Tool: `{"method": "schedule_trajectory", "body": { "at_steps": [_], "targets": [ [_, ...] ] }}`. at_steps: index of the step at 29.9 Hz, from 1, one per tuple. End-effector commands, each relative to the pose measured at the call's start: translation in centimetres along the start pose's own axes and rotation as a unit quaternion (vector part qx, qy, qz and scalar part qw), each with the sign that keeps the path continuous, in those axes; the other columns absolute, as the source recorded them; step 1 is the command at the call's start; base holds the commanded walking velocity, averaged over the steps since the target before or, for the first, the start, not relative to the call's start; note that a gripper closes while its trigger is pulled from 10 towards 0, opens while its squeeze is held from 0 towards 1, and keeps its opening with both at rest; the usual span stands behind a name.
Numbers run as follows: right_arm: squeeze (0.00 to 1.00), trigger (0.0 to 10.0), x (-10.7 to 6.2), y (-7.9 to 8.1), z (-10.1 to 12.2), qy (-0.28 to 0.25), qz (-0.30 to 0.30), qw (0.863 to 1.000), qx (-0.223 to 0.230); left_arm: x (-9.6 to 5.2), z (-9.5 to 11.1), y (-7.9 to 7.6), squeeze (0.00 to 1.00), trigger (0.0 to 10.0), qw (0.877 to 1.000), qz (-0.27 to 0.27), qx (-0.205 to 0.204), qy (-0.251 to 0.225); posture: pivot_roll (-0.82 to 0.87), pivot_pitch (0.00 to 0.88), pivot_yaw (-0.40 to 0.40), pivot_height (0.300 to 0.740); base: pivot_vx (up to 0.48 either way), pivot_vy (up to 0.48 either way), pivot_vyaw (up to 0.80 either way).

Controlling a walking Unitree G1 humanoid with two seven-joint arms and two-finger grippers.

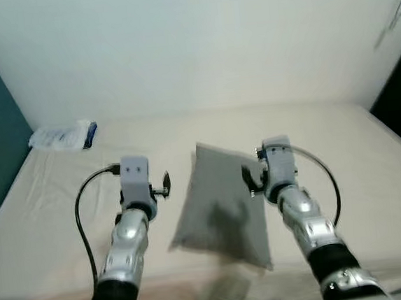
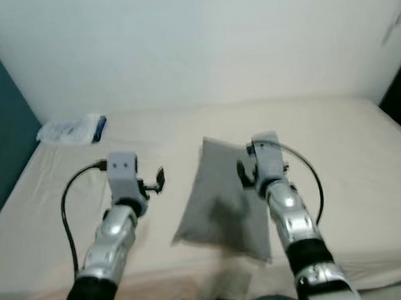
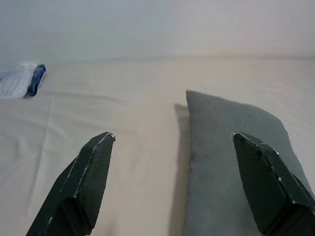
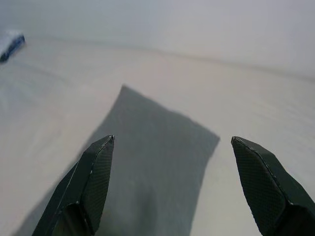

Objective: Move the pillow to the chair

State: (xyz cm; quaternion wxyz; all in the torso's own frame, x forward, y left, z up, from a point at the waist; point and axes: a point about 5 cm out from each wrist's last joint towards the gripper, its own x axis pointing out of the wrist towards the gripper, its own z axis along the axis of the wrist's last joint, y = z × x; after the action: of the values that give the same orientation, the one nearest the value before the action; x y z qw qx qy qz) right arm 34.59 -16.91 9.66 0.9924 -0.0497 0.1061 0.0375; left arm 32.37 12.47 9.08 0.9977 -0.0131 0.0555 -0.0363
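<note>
A grey pillow (image 1: 223, 208) lies on the bed (image 1: 46, 227) near its front edge, about midway along it, with 1 corner pointing toward the wall. The left claw (image 3: 172, 147) hovers wide over bare sheet just beside the pillow's left edge; the right claw (image 4: 172, 147) hovers wide above the pillow itself. Neither touches it. A blue and white packet (image 1: 64, 136) sits at the far left corner, well apart. The soft pillow may fold or slip if only 1 claw pinches a thin edge, and the left claw could snag the sheet instead. No chair can be seen.
</note>
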Motion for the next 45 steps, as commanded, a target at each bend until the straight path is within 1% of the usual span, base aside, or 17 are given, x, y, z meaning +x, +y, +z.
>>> {"method": "schedule_trajectory", "body": {
  "at_steps": [1, 7, 15, 17, 18, 20, 21, 25, 29, 30, 36, 45],
  "targets": [
    [0.00, 10.0, -0.06, 0.40, -0.49, 0.011, 0.005, 1.000, -0.002, -0.07, -0.45, 0.43, 0.00, 10.0, 1.000, 0.005, 0.006, 0.008, -0.07, 0.000, -0.063, 0.740, 0.330, 0.000, 0.00],
    [0.00, 10.0, 0.11, 0.55, -0.36, 0.010, 0.003, 1.000, -0.006, -0.02, -0.44, 0.50, 0.00, 10.0, 1.000, 0.005, 0.007, 0.009, -0.06, 0.000, -0.063, 0.740, 0.312, 0.000, 0.00],
    [0.00, 10.0, 0.52, 0.90, -0.24, 0.013, 0.005, 1.000, -0.005, 0.13, -0.45, 0.59, 0.00, 10.0, 1.000, 0.016, 0.011, 0.010, -0.06, 0.000, -0.056, 0.740, 0.000, 0.000, 0.00],
    [0.00, 10.0, 0.52, 0.81, -0.17, 0.011, -0.002, 1.000, -0.001, 0.22, -0.32, 0.51, 0.00, 10.0, 0.999, 0.010, 0.031, 0.009, -0.06, 0.000, -0.056, 0.740, 0.000, 0.000, 0.00],
    [0.00, 10.0, 0.52, 0.81, -0.17, 0.011, -0.002, 1.000, -0.001, 0.22, -0.32, 0.51, 0.00, 10.0, 0.999, 0.010, 0.031, 0.009, -0.06, 0.000, -0.056, 0.740, 0.000, 0.000, 0.00],
    [0.00, 10.0, 0.51, 0.71, -0.03, 0.007, -0.008, 1.000, 0.004, 0.30, -0.28, 0.42, 0.00, 10.0, 0.999, 0.008, 0.049, 0.011, -0.07, 0.000, -0.054, 0.740, 0.000, -0.240, 0.00],
    [0.00, 10.0, 0.52, 0.67, 0.03, 0.006, -0.009, 1.000, 0.005, 0.32, -0.32, 0.31, 0.00, 10.0, 0.999, 0.006, 0.050, 0.012, -0.07, 0.000, -0.053, 0.740, 0.000, -0.480, 0.00],
    [0.00, 10.0, 0.58, 0.58, 0.12, 0.006, -0.010, 1.000, 0.004, 0.35, -0.42, 0.08, 0.00, 10.0, 0.999, 0.004, 0.041, 0.015, -0.07, 0.000, -0.053, 0.740, 0.000, -0.480, 0.00],
    [0.00, 10.0, 0.60, 0.55, 0.13, 0.006, -0.010, 1.000, 0.004, 0.35, -0.41, 0.02, 0.00, 10.0, 0.999, 0.003, 0.041, 0.013, -0.07, 0.000, -0.053, 0.740, 0.000, -0.460, 0.00],
    [0.00, 10.0, 0.63, 0.51, 0.11, 0.007, -0.011, 1.000, 0.003, 0.36, -0.47, 0.04, 0.00, 10.0, 0.999, 0.004, 0.033, 0.014, -0.07, 0.000, -0.056, 0.740, 0.000, 0.000, 0.00],
    [0.00, 10.0, 0.67, 0.53, 0.03, 0.009, -0.011, 1.000, 0.002, 0.31, -0.71, 0.06, 0.00, 10.0, 1.000, 0.003, 0.025, 0.019, -0.07, 0.000, -0.058, 0.740, 0.000, 0.000, 0.00],
    [0.00, 10.0, 0.85, 0.95, -0.02, 0.012, -0.006, 1.000, 0.004, 0.17, -0.95, 0.01, 0.00, 10.0, 0.999, -0.002, 0.026, 0.022, -0.07, 0.000, -0.062, 0.740, 0.000, 0.000, 0.00]
  ]
}}
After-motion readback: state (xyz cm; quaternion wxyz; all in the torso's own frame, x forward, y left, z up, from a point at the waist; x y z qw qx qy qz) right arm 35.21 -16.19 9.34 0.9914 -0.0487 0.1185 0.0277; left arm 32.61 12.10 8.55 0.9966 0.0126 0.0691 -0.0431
